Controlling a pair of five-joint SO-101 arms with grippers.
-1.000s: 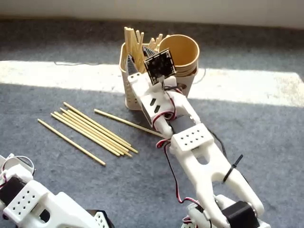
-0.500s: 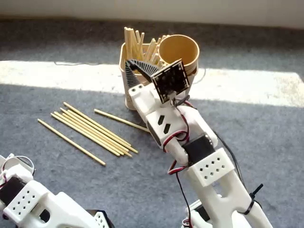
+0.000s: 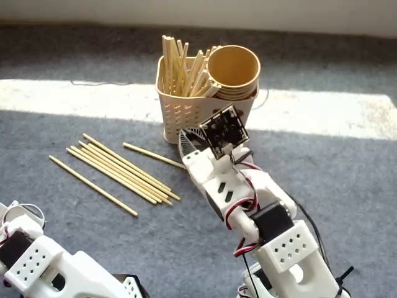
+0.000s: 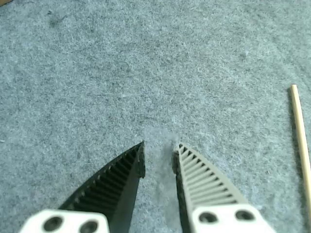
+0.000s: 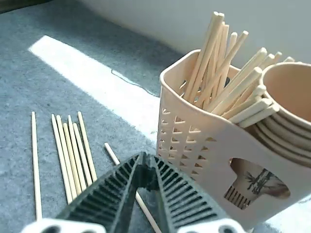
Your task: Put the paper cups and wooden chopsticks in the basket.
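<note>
A cream basket (image 3: 186,115) stands at the far middle of the carpet, holding several upright wooden chopsticks (image 3: 182,65) and stacked paper cups (image 3: 234,69). Several loose chopsticks (image 3: 121,171) lie on the carpet to its left, one single stick (image 3: 155,155) nearer the basket. My right gripper (image 3: 185,148) hangs just in front of the basket, shut and empty; in its wrist view the gripper (image 5: 146,174) faces the basket (image 5: 194,145), cups (image 5: 291,92) and loose chopsticks (image 5: 70,155). My left gripper (image 4: 159,154) is slightly open over bare carpet, a chopstick (image 4: 301,141) off to one side.
The grey carpet (image 3: 74,230) has free room in front of the loose sticks. The left arm's white body (image 3: 37,267) sits at the near left corner. A sunlit band (image 3: 322,112) crosses the carpet behind the basket, with a wall beyond.
The right arm has drawn back from over the basket and come down in front of it. Its fingers, spread a second ago, are now shut. The left arm has kept still.
</note>
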